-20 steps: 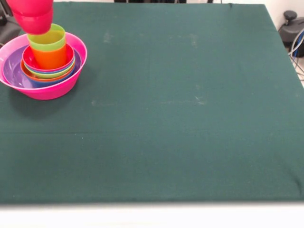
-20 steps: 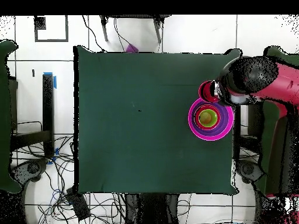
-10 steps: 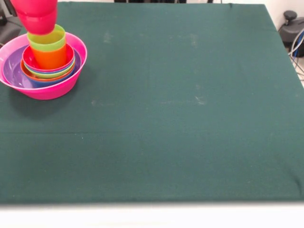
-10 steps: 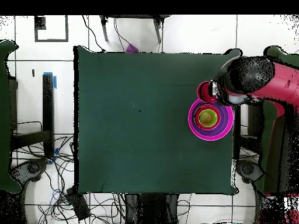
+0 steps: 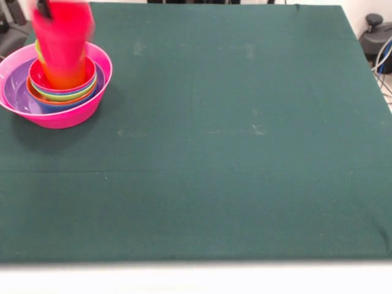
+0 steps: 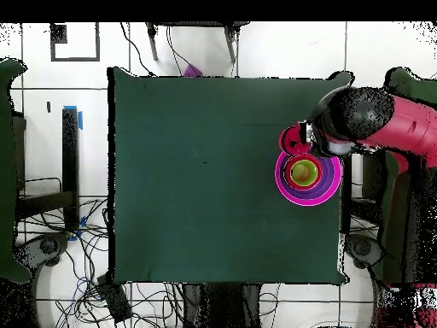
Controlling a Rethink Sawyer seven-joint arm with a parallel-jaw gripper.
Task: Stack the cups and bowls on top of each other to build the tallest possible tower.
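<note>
Red-pink cup (image 5: 61, 43) held over the tower (image 5: 58, 92) of nested bowls on the bench (image 5: 233, 141); jaws' state impossible to tell. Next: carrying it away from the tower, onto the open table.

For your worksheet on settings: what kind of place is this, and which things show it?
Probably a robot lab: a red robot arm beside a green-covered table, loose cables across the tiled floor.

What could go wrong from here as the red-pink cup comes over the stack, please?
The red-pink cup looks blurred and tilted over the tower, so it may meet the lime green cup's rim off-centre and jam or tip the cups. The tower sits near the table edge; a knock could push it off.
</note>
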